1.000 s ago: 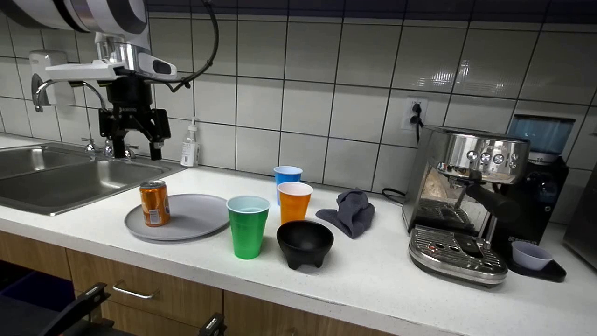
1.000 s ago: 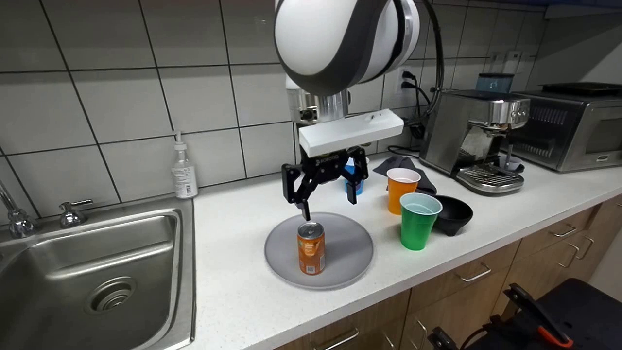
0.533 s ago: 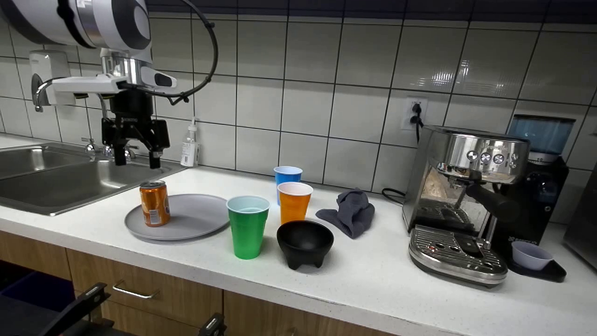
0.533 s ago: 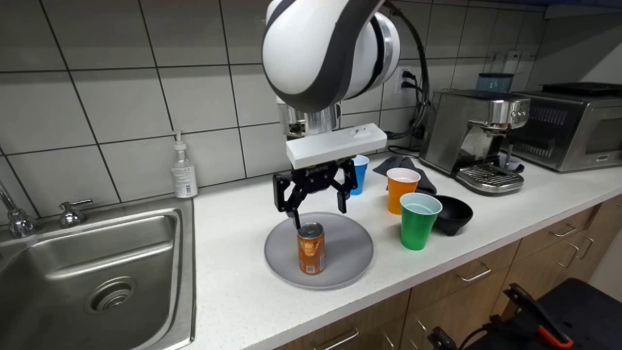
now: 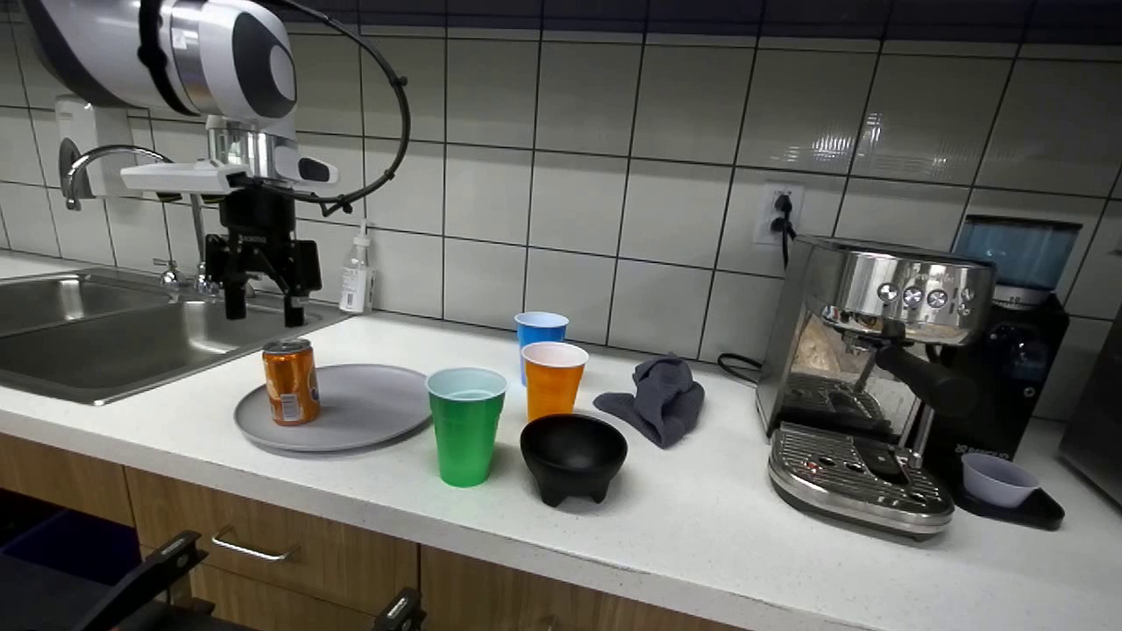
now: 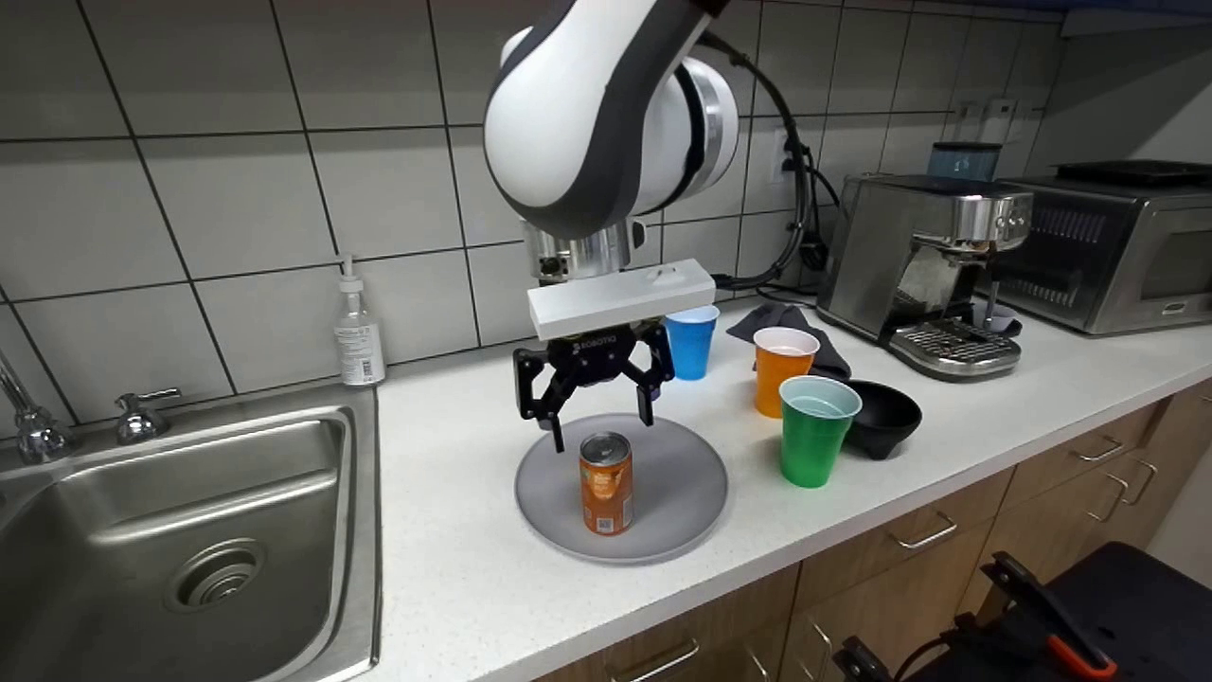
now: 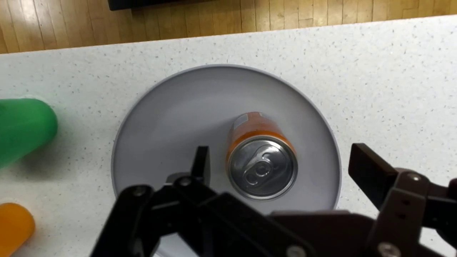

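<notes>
An orange can with a silver top (image 5: 292,386) stands upright on a round grey plate (image 5: 377,403). Both show in the other views: the can (image 6: 606,493) and plate (image 6: 672,493) in an exterior view, the can (image 7: 262,167) and plate (image 7: 167,107) in the wrist view. My black gripper (image 5: 265,317) is open and empty, pointing down above the can. It also shows in an exterior view (image 6: 603,434). In the wrist view, the can's top lies between the two spread fingers (image 7: 280,157), closer to the left finger. Neither finger appears to touch the can.
A green cup (image 5: 467,429), an orange cup (image 5: 554,386), a blue cup (image 5: 541,331) and a black bowl (image 5: 574,456) stand beside the plate. A dark cloth (image 5: 657,399) and coffee machine (image 5: 859,350) are farther along. A sink (image 6: 360,530) and soap bottle (image 6: 360,336) stand opposite.
The open gripper has moved down toward the can, shifting slightly left in an exterior view. The can, plate and cups have not moved.
</notes>
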Robot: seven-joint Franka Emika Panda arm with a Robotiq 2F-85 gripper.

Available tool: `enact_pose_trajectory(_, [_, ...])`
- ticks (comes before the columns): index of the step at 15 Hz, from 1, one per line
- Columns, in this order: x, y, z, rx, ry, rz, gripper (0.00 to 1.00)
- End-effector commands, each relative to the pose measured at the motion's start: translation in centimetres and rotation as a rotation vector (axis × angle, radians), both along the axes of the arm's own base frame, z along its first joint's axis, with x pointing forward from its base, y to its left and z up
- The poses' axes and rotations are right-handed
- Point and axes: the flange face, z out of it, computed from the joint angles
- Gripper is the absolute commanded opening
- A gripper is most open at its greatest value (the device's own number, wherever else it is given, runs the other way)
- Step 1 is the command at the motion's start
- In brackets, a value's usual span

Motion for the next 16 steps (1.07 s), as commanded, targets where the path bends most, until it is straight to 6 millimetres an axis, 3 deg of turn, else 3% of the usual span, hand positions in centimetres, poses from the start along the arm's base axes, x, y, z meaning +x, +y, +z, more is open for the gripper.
enact_pose_trajectory(1, [1.8, 0.3, -0.9, -0.004, 0.014, -0.053, 1.0])
enact_pose_trajectory(8, [3.2, 0.0, -2.9, -0.017, 0.051, -0.081, 1.0])
enact_pose_trajectory(16, [3.3, 0.0, -4.0, -0.02, 0.07, -0.086, 1.0])
